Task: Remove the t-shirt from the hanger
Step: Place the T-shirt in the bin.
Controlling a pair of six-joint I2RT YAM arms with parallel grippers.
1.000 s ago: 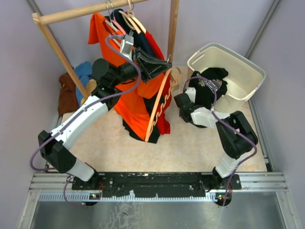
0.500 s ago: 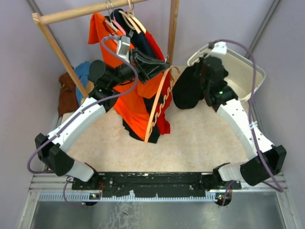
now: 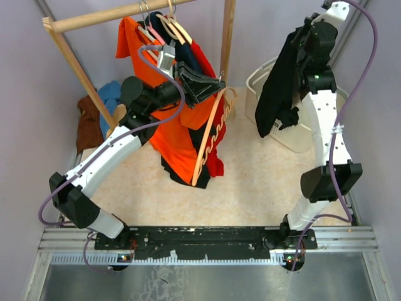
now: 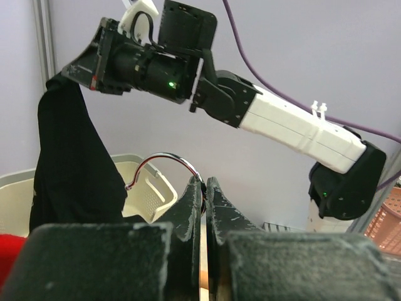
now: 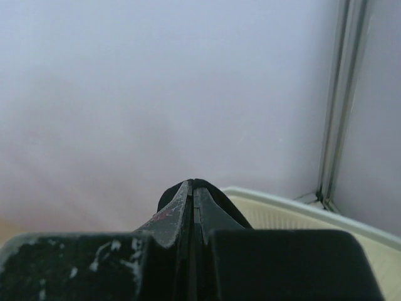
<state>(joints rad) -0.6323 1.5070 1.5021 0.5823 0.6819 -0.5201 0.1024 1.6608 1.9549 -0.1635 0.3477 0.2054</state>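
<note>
Pale lilac walls close in the table [image 3: 250, 182], whose beige top runs out from the two arm bases at the near edge. At the far-left corner a pile of clothes [image 3: 94, 116], brown and blue, lies at the foot of a wooden rack [image 3: 94, 19] whose rail crosses the far edge. Several garments hang from that rail, the biggest an orange shirt [image 3: 182, 138] that drapes down toward the middle of the table. The left arm reaches up in front of it, and the left gripper [image 3: 213, 83] has its jaws pressed together on the wire hook of a wooden hanger [image 3: 210, 135], which dangles bare and tilted against the orange cloth; the left wrist view shows the hook pinched between the two fingers [image 4: 194, 200]. Further right, the black t-shirt [image 3: 279, 94] is off the hanger and hangs in the air in a long limp fold, its lower end down by the near-left rim of a white laundry basket [image 3: 294, 139] that stands at the far-right corner. The right arm stands raised high above that basket, and the right gripper [image 3: 299, 34] is clamped tight on the top of the black t-shirt, fingers together with the cloth caught between them.
</note>
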